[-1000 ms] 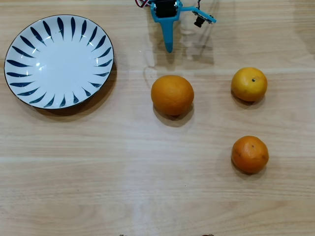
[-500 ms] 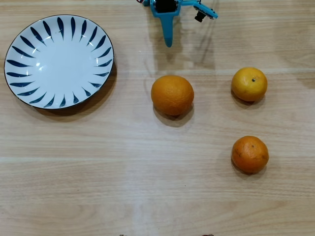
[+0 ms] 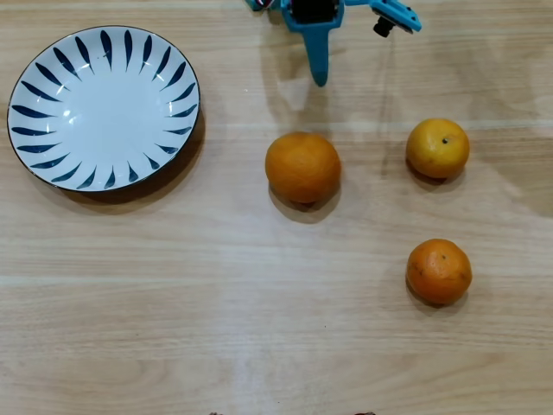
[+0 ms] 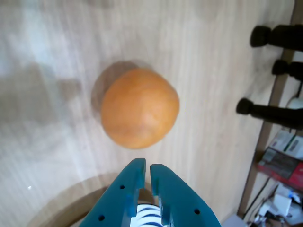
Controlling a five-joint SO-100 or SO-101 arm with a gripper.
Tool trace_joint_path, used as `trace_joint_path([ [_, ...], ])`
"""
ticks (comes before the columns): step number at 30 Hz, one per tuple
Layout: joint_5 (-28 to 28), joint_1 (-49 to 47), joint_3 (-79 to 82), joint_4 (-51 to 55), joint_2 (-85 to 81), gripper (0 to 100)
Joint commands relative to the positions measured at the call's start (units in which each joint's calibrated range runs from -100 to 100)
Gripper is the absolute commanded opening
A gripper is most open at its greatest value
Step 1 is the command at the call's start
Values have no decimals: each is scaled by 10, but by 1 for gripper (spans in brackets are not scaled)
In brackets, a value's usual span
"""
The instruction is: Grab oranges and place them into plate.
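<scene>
Orange on pale wood — in the overhead view the larger orange (image 3: pixel 302 167) sits mid-frame, the empty plate (image 3: pixel 104 106) upper left; spread the teal claw (image 3: pixel 320 76) before descending. In the wrist view the claw (image 4: pixel 147 169) is clenched, empty, just short of the fruit (image 4: pixel 139 108).

Pale wooden table (image 3: pixel 259 328) — black clamps (image 4: pixel 279 35), clutter (image 4: pixel 284 161)

Plate (image 3: pixel 104 108) top left, empty — 3 oranges (image 3: pixel 302 167) on table (image 3: pixel 259 303) right; blue pincer (image 3: pixel 320 73) at top edge.
</scene>
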Motion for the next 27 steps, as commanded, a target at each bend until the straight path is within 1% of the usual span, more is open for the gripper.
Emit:
trace_joint_path([
  [1,-10,-12,-110,1,69,2],
  [4,-42,-9,-179,10,135,2],
  [8,-104,-4,-267,80,208,2],
  [10,-125,6,-300,107,236,2],
  [14,-147,13,-339,117,270,2],
  [20,-191,30,-342,117,296,3],
  [21,-196,30,-340,117,298,4],
  [23,-205,30,-336,119,298,10],
  [27,-228,22,-321,150,292,32],
])
